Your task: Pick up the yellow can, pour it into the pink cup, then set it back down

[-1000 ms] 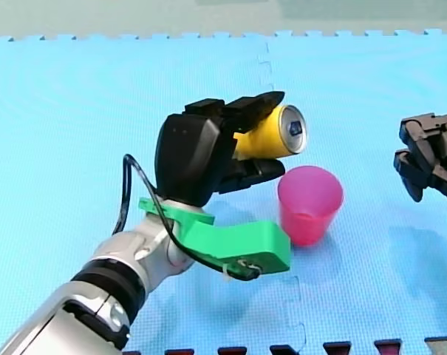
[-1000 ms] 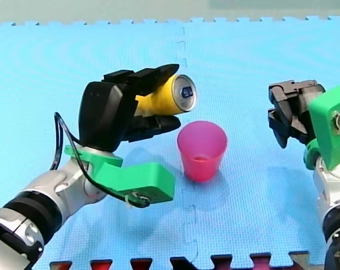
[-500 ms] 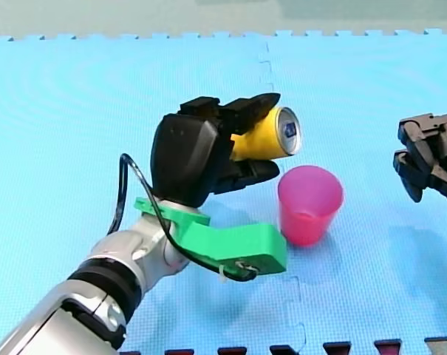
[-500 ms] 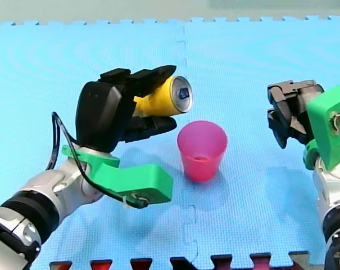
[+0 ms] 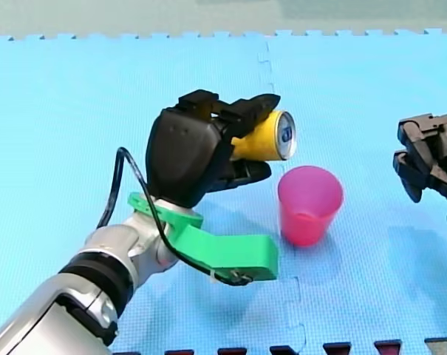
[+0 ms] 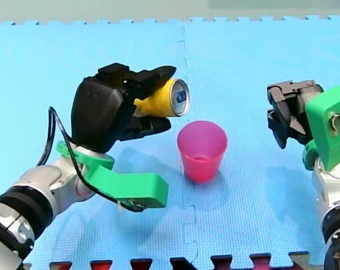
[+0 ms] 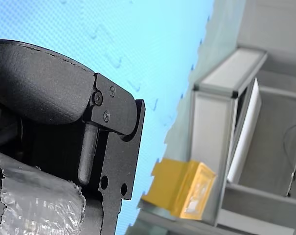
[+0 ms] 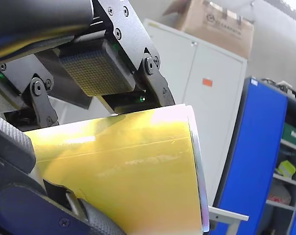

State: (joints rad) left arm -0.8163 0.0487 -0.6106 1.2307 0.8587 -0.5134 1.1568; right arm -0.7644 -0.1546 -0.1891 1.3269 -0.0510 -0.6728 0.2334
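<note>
Left hand (image 6: 102, 115) gripping sideways can (image 6: 158, 101) mid-frame, cup (image 6: 202, 149) upright lower right, right hand (image 6: 288, 115) open, empty, right edge, blue foam mat (image 6: 243, 56)

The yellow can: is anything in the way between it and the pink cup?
Nothing visible is. The left robot hand holds the yellow can on its side, raised just left of the pink cup, with open air between them. The right robot hand is off to the cup's right, holding nothing.

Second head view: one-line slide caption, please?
Left hand holds yellow can sideways, raised beside pink cup; right hand, open, at cup's right.
</note>
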